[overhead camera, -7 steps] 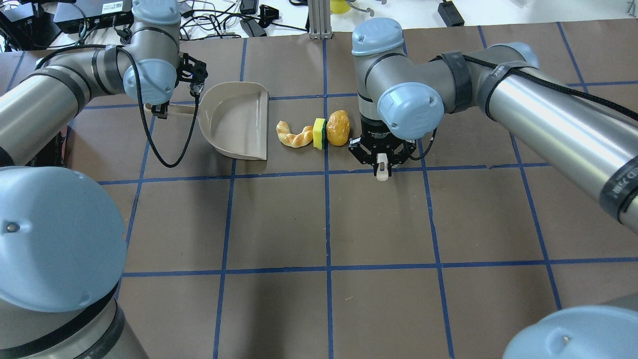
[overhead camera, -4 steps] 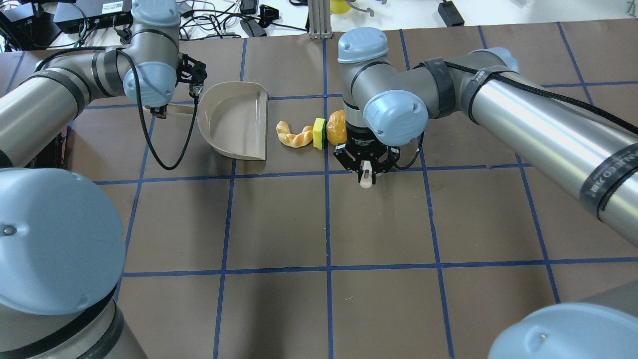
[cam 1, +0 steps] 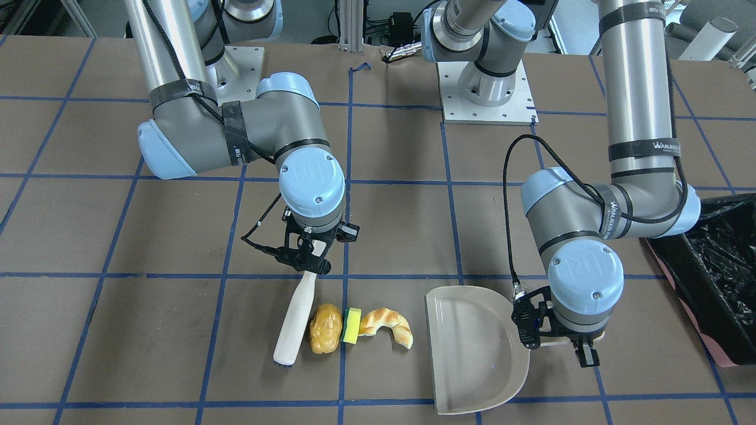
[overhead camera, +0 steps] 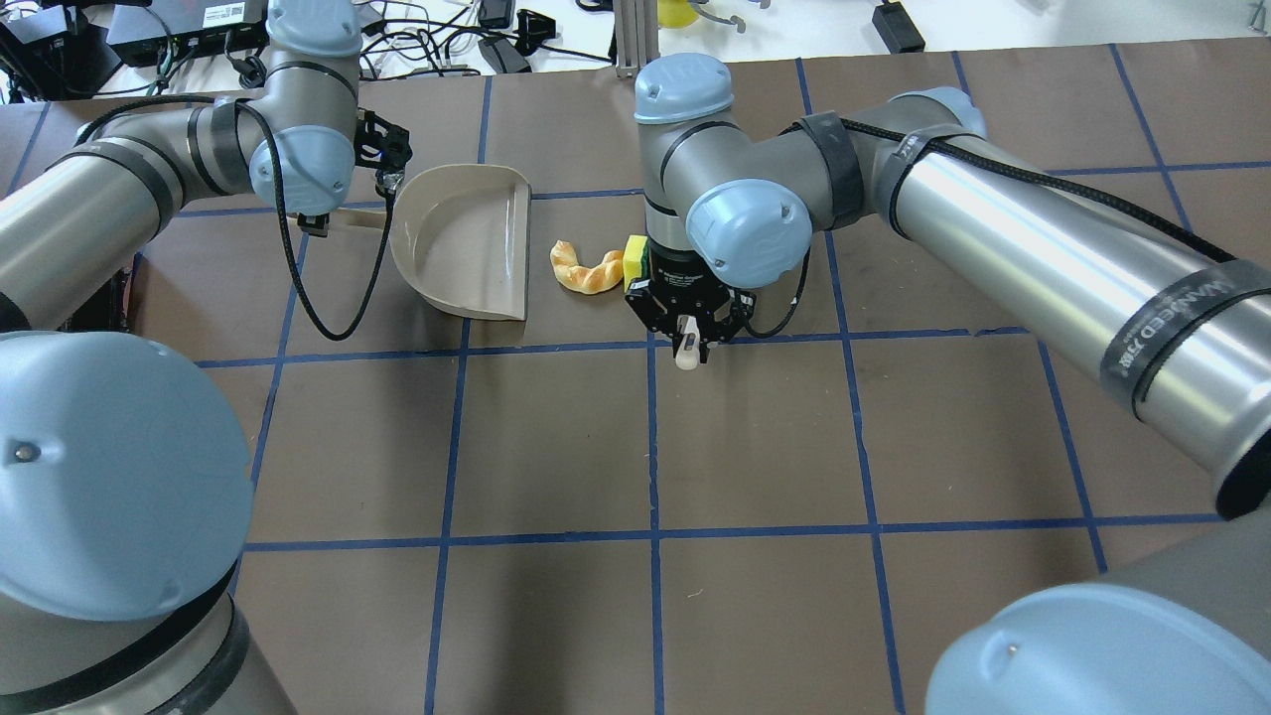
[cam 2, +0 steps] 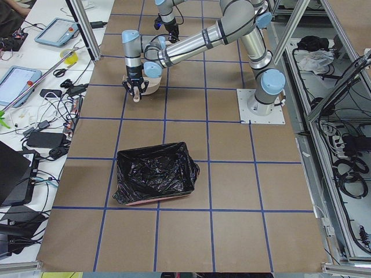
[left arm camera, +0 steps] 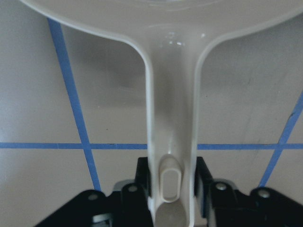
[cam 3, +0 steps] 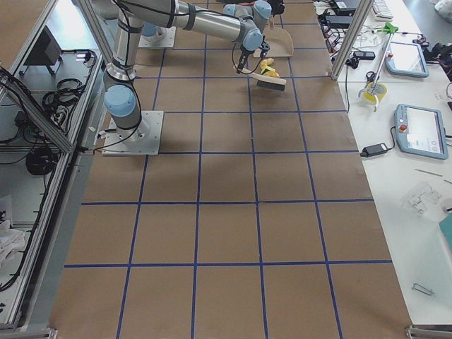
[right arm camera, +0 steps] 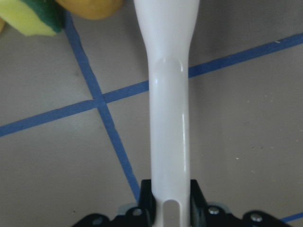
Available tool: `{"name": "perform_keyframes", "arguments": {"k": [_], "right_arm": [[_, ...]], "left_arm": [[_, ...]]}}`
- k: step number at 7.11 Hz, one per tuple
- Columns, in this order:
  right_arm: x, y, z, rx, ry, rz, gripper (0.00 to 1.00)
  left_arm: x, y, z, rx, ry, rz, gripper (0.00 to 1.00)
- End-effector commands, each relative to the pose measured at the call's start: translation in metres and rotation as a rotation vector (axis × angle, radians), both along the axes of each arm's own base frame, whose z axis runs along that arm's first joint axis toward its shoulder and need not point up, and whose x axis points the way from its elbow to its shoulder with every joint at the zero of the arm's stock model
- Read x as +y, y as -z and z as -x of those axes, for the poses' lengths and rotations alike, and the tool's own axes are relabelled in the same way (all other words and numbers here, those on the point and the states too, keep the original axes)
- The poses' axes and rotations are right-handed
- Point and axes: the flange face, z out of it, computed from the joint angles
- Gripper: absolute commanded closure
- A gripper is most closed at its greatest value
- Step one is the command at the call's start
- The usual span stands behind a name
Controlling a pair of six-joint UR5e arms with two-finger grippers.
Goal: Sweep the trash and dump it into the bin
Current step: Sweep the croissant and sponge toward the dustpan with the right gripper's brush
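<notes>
The trash lies in a row: a golden-brown lump (cam 1: 325,336), a yellow-green sponge (cam 1: 352,326) and a tan croissant piece (cam 1: 387,326). My right gripper (cam 1: 308,267) is shut on the handle of a white brush (cam 1: 293,321), whose side touches the lump. In the overhead view my right arm hides the lump; the sponge (overhead camera: 635,256) and croissant (overhead camera: 588,270) show. My left gripper (cam 1: 576,345) is shut on the handle of the beige dustpan (cam 1: 472,348), whose open edge faces the croissant. The black-lined bin (cam 1: 717,265) stands beyond my left arm.
The table is brown paper with blue tape grid lines (overhead camera: 650,437). Cables and electronics (overhead camera: 427,40) lie past the far edge. The bin also shows in the exterior left view (cam 2: 153,174), nearer that camera than both arms.
My right gripper has moved left with the brush, up against the lump, and its arm now covers the lump from above. The croissant and sponge have barely moved. The left gripper still holds the dustpan.
</notes>
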Motion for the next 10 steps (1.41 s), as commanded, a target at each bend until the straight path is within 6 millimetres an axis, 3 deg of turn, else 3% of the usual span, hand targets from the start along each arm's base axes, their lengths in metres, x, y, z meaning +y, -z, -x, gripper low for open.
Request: {"name": "perform_keyframes", "arguments": {"k": [1,3,5,7,8,10], "right_arm": [[-0.005,0.005,-0.018,-0.053,0.041,0.014,1.00],[-0.007,0.010,-0.045,-0.062,0.037,0.018,1.00],[-0.024,0.013,-0.069,-0.069,0.035,0.035,1.00],[-0.012,0.007,-0.096,-0.110,0.030,0.041,1.00],[-0.006,0.004,-0.108,-0.121,0.032,0.061,1.00],[-0.001,0.004,-0.118,-0.164,0.030,0.045,1.00]], "left_arm": [[0.000,0.002,0.001,-0.001,0.002,-0.004,1.00],[0.001,0.000,0.001,-0.003,0.002,-0.003,1.00],[0.001,-0.001,0.001,-0.003,0.002,-0.003,1.00],[0.002,-0.006,0.001,-0.001,0.004,0.003,1.00],[0.002,0.002,0.002,-0.002,0.004,-0.009,1.00],[0.002,0.001,0.002,-0.004,0.004,-0.007,1.00]]}}
